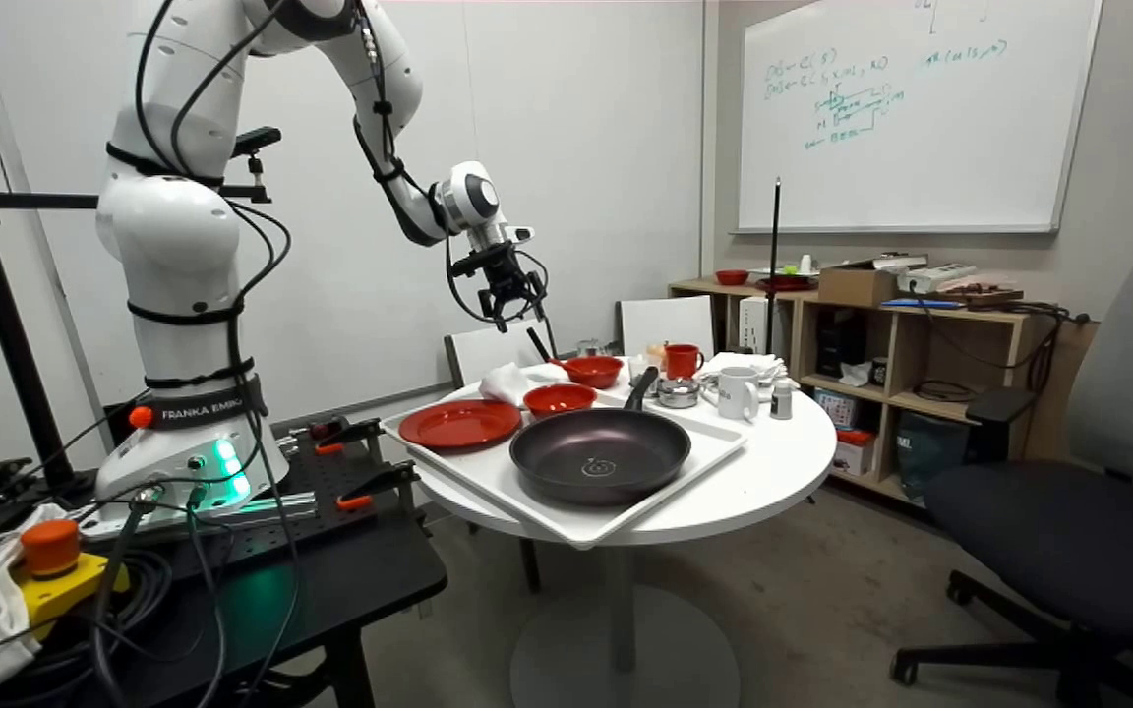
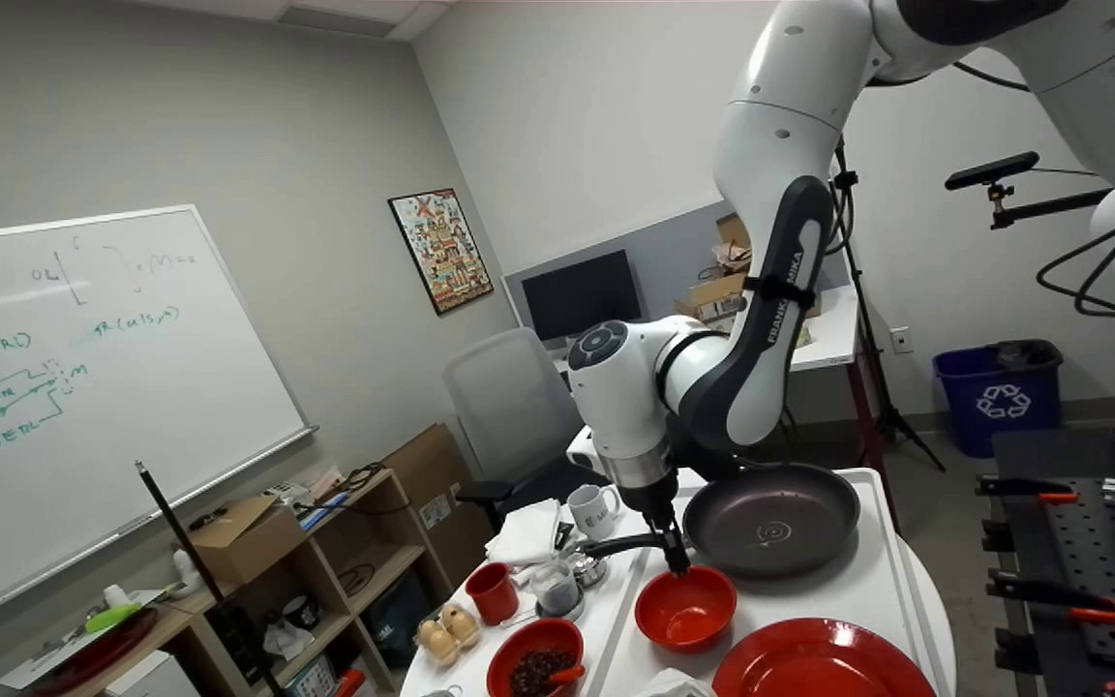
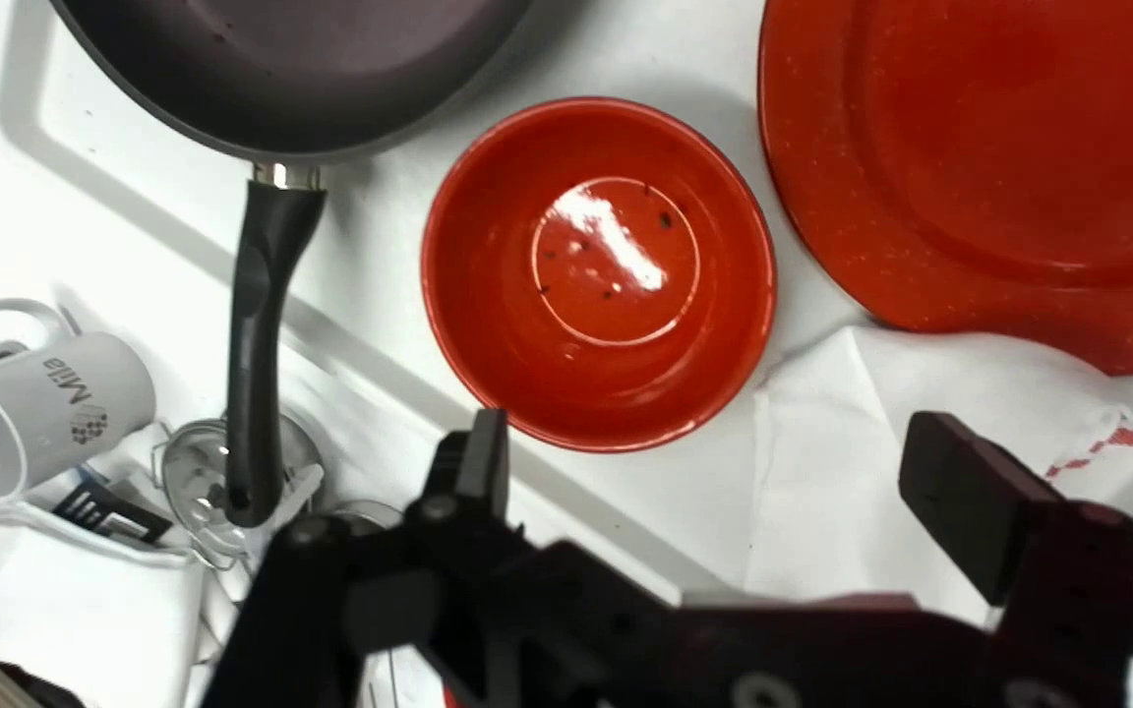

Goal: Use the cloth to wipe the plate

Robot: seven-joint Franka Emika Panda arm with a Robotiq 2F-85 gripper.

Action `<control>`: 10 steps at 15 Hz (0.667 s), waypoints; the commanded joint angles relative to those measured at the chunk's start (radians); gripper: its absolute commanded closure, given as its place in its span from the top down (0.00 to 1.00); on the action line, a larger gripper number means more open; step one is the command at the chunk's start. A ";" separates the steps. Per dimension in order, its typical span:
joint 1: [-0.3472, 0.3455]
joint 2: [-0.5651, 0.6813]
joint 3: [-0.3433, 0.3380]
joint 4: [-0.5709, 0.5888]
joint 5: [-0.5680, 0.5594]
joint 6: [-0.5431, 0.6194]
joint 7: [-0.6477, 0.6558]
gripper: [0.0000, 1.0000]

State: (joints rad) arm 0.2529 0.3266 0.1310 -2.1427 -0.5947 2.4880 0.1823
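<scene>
Cloth (image 3: 832,472) lies below the widely parted fingers (image 3: 965,506), beside the red plate (image 3: 1009,147).

The wide, shallow, glossy red plate (image 3: 999,157) lies flat and face-up on the white tray (image 3: 665,482). Beside it the white cloth (image 3: 852,452), red-marked and loosely rumpled, seems to touch its rim.

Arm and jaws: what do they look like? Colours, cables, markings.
The arm has rounded white segments, black panels and FRANKA EMIKA lettering. Black cables run along it, held by black straps; green lights glow on its base. The wrist collar is silvery; the jaws are black and blocky.
</scene>
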 commanded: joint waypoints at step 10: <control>0.018 0.267 0.050 0.213 0.319 0.048 -0.256 1.00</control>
State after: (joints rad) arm 0.2544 0.5963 0.1981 -1.9293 -0.2932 2.5357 -0.0627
